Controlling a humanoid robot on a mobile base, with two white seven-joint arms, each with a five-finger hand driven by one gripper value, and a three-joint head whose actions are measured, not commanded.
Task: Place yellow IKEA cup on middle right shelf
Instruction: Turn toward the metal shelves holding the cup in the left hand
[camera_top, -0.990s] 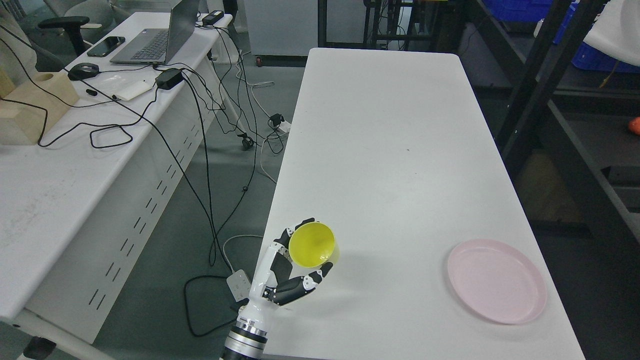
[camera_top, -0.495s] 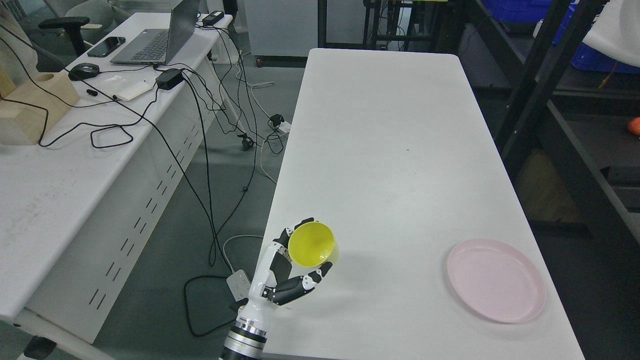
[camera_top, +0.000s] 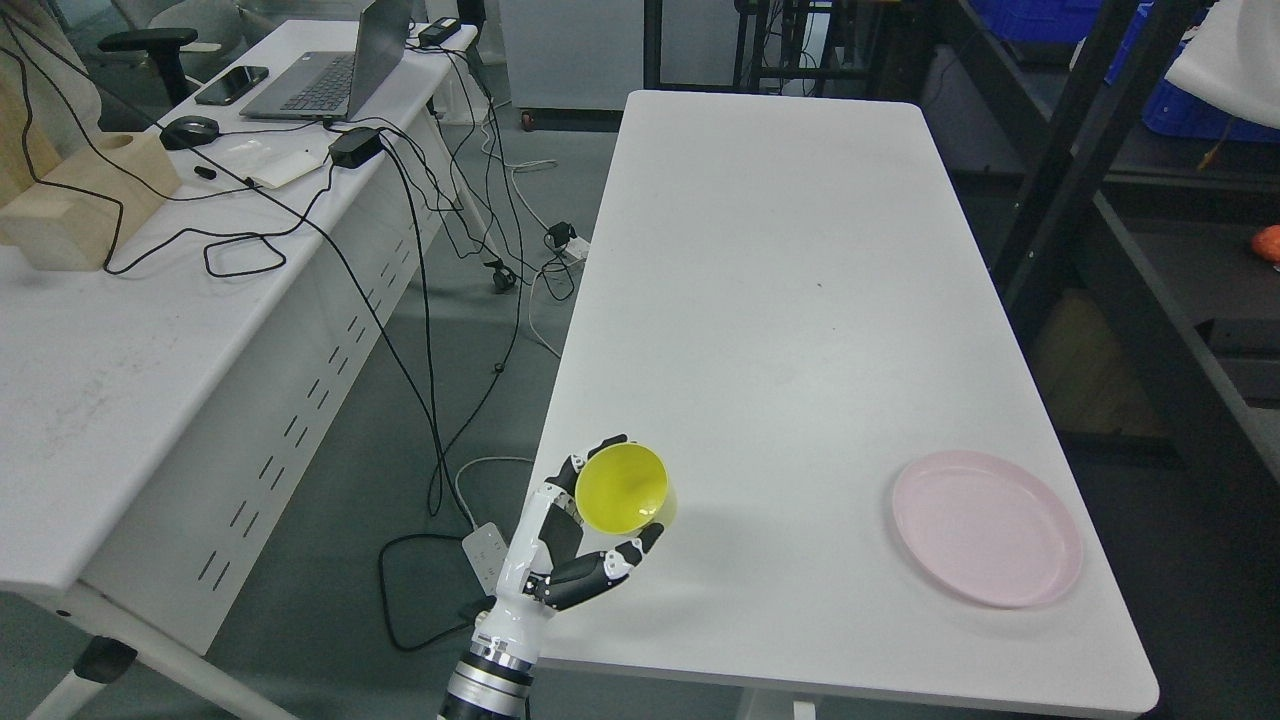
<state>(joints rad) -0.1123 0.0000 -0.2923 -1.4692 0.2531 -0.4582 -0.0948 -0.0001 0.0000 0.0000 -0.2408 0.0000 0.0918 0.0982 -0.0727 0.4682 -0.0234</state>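
Fingers (camera_top: 585, 572) grip the yellow cup (camera_top: 622, 489) above the table's (camera_top: 780, 300) near-left edge.

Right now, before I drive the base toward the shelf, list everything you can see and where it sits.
yellow cup: one, yellow, held tilted above the near left corner of the white table
pink plate: one, pink, near right part of the white table
white table: one, white, centre
desk: one, white, at the left
laptop: one, grey, far end of the desk
phone: one, black, left of the laptop
mouse: one, black, on the desk
wooden block: one, pale wood, left edge of the desk
cables: several, black, hanging from the desk to the floor
power strip: one, white, on the floor
shelf frame: one, black, at the right
left hand: one, white and black, closed around the yellow cup
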